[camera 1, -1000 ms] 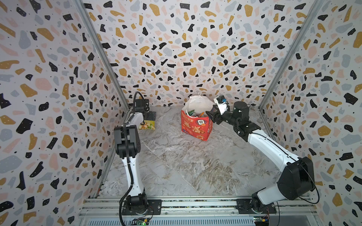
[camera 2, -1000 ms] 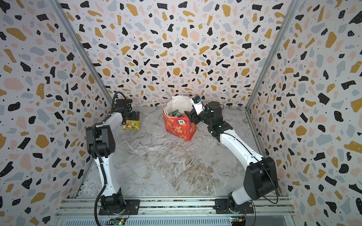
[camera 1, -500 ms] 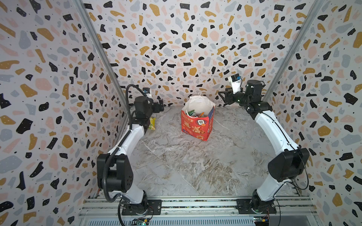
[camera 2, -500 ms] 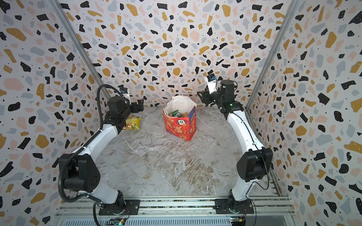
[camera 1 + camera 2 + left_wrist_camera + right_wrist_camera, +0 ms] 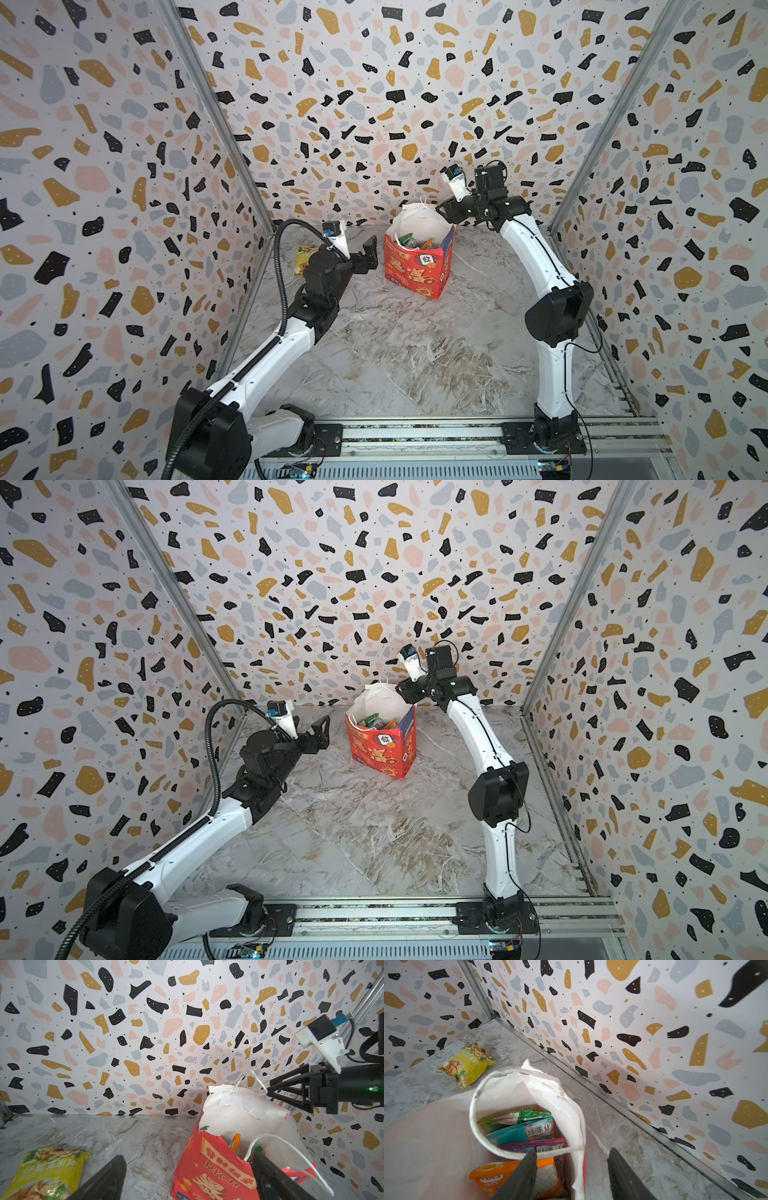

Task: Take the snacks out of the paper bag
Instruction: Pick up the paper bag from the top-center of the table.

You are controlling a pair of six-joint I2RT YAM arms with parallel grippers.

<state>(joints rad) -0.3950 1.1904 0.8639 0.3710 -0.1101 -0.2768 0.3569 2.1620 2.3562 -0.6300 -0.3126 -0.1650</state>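
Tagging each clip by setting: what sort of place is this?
Likely a purpose-built robot test booth: terrazzo-print walls box in a marble-look tabletop; left arm and right arm stand on a metal rail.

Left arm (image 5: 286,336) swung from yellow packet (image 5: 302,258) toward paper bag (image 5: 415,274); right arm (image 5: 536,257) rose out of bag mouth.

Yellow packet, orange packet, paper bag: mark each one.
yellow packet (image 5: 468,1065): right wrist view, middle of its face.
orange packet (image 5: 483,1176): right wrist view, its labelled end.
paper bag (image 5: 411,270): in a top view, red front panel.
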